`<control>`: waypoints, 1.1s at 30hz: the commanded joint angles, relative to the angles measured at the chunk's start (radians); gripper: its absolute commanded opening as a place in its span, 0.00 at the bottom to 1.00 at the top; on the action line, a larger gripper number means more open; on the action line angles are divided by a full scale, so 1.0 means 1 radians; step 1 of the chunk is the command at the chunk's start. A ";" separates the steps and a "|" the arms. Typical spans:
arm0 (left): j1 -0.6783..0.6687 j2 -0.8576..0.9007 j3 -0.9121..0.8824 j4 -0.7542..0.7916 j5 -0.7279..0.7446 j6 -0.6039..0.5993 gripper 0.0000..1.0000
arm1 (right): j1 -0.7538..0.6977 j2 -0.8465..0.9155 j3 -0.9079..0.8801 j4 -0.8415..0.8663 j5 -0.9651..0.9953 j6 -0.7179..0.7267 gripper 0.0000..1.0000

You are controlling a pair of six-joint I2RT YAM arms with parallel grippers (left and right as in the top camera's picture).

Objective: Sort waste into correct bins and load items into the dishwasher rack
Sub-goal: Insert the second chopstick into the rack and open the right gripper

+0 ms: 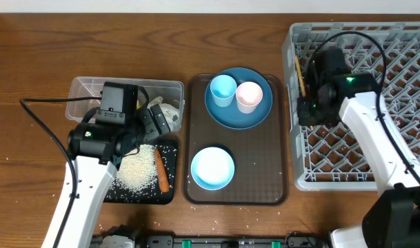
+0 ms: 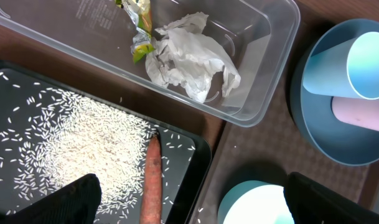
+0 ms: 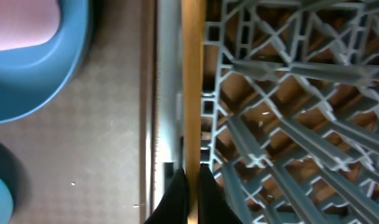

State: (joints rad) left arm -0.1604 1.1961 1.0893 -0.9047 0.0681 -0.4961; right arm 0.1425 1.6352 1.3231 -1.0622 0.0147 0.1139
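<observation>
Judging by the layout, roughly halfway through. Sorted, it seems: crumpled white paper (image 2: pixel 192 56) and small green-yellow wrapper (image 2: pixel 139 25) inside the clear plastic rectangular tub (image 1: pixel 85 89); loose white rice grains (image 1: pixel 137 172) and small orange carrot (image 1: pixel 161 171) in the shallow black rectangular tray (image 1: pixel 170 196). Left to load: dark blue round plate (image 1: pixel 254 116) carrying the light blue cup (image 1: pixel 223 89) and pale pink cup (image 1: pixel 248 95), plus the pale blue bowl (image 1: pixel 212 167), all on the brown serving tray (image 1: pixel 265 172). Nothing seen seated in the large square grey plastic dishwasher rack (image 1: pixel 403 69) yet.

Pinched tight in the right gripper (image 3: pixel 190 186): thin wooden chopstick (image 3: pixel 191 81), one or both impossible to tell, over the rack's left wall. Long axis lying along that wall, free end pointing away from the fingertips toward the table's far edge.

Left gripper (image 2: pixel 195 193) spread wide and empty above the black tray's corner, beside the tub.
</observation>
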 commanded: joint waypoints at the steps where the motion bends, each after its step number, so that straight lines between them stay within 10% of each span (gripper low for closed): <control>1: 0.004 0.005 0.014 0.001 -0.016 0.010 0.96 | -0.026 -0.023 0.022 -0.003 0.003 0.005 0.01; 18: 0.004 0.005 0.014 0.001 -0.016 0.010 0.96 | -0.039 -0.023 0.021 -0.014 0.003 0.005 0.02; 24: 0.004 0.005 0.014 0.001 -0.016 0.010 0.96 | -0.037 -0.023 0.021 -0.021 0.004 0.005 0.35; 33: 0.004 0.005 0.014 0.001 -0.016 0.010 0.96 | -0.037 -0.023 0.021 -0.030 0.003 0.005 0.38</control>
State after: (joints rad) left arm -0.1604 1.1957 1.0889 -0.9047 0.0681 -0.4961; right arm 0.1108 1.6348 1.3231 -1.0893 0.0154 0.1184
